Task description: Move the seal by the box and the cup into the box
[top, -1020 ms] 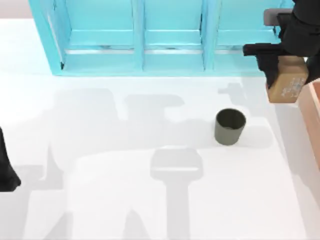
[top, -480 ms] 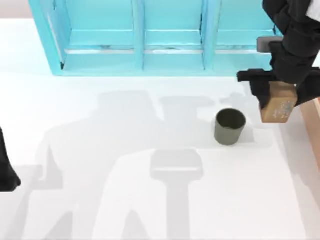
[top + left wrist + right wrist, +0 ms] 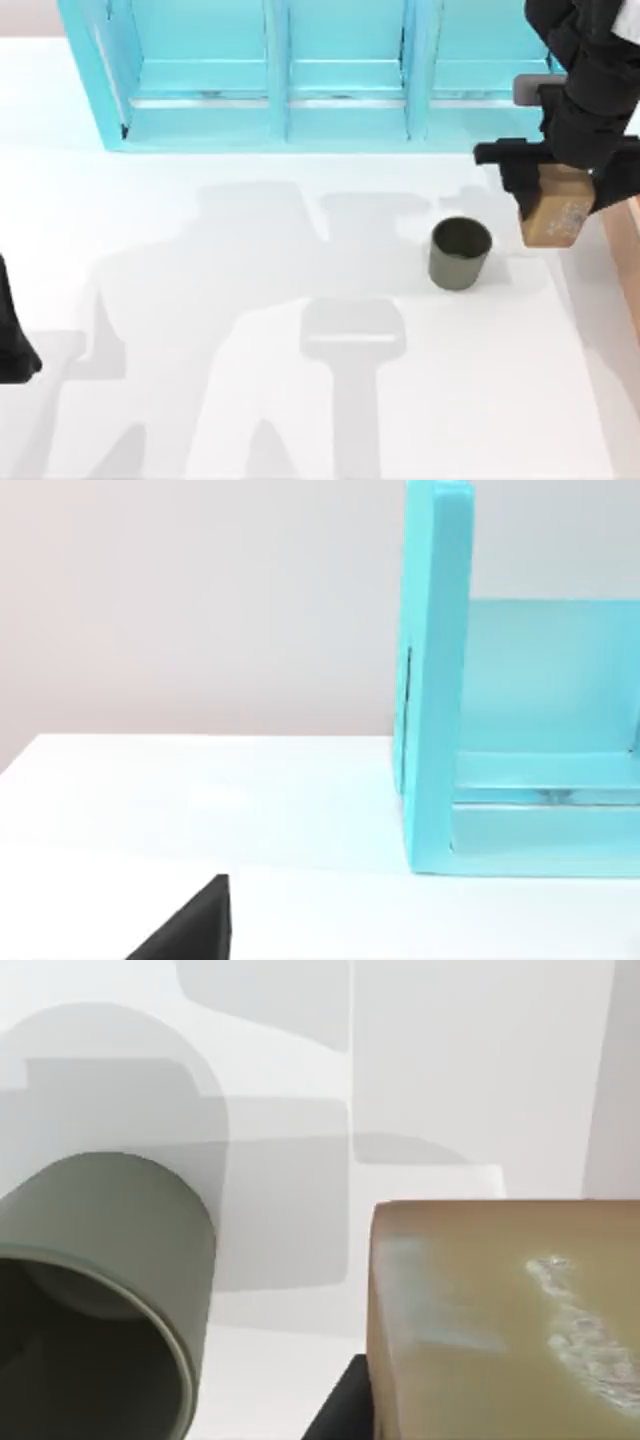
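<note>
The tan seal with faint white markings hangs above the table at the right, with my right gripper shut on it. It is just left of the salmon box, whose wall shows at the right edge. The dark olive cup stands upright on the table, a little left of and below the seal. In the right wrist view the seal is close up, with the cup beside it and apart from it. My left arm is parked at the left edge.
A big turquoise shelf unit runs along the back of the table, and its end wall shows in the left wrist view. The white table stretches wide in front of the shelf.
Over the last second my right gripper carried the seal leftward and toward the front, away from the box wall and nearer the cup. In the last half second it barely moved.
</note>
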Motion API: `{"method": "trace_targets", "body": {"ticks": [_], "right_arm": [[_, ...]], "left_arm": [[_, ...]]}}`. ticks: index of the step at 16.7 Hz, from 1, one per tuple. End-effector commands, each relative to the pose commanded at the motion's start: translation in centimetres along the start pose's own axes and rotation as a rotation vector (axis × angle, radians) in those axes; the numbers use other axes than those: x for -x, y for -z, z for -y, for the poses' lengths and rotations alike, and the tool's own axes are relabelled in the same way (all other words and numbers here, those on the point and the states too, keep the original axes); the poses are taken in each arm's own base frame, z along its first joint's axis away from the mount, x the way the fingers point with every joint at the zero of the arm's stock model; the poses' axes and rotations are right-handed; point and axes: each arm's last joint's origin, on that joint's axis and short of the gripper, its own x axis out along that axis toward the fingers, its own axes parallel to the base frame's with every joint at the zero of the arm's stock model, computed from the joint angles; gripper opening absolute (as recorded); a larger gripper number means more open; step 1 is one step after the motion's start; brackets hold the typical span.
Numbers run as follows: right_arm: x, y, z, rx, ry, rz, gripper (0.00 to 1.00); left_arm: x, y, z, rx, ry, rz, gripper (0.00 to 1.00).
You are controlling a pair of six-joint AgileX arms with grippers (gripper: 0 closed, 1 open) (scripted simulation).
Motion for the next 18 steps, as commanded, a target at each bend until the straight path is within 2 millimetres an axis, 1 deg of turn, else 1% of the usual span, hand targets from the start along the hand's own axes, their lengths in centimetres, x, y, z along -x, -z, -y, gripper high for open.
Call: {"method": "trace_targets", "body": {"ticks": [9,10,18], "right_arm": [[0.00,0.00,0.00,0.000,0.000,0.000,0.98],[0.00,0.00,0.00,0.000,0.000,0.000,1.00],[0.00,0.01,-0.03,0.001,0.000,0.000,1.00]], "left_arm": [[0.00,0.00,0.00,0.000,0.000,0.000,1.00],[0.00,0.00,0.00,0.000,0.000,0.000,1.00],[0.00,0.00,0.00,0.000,0.000,0.000,1.00]]}}
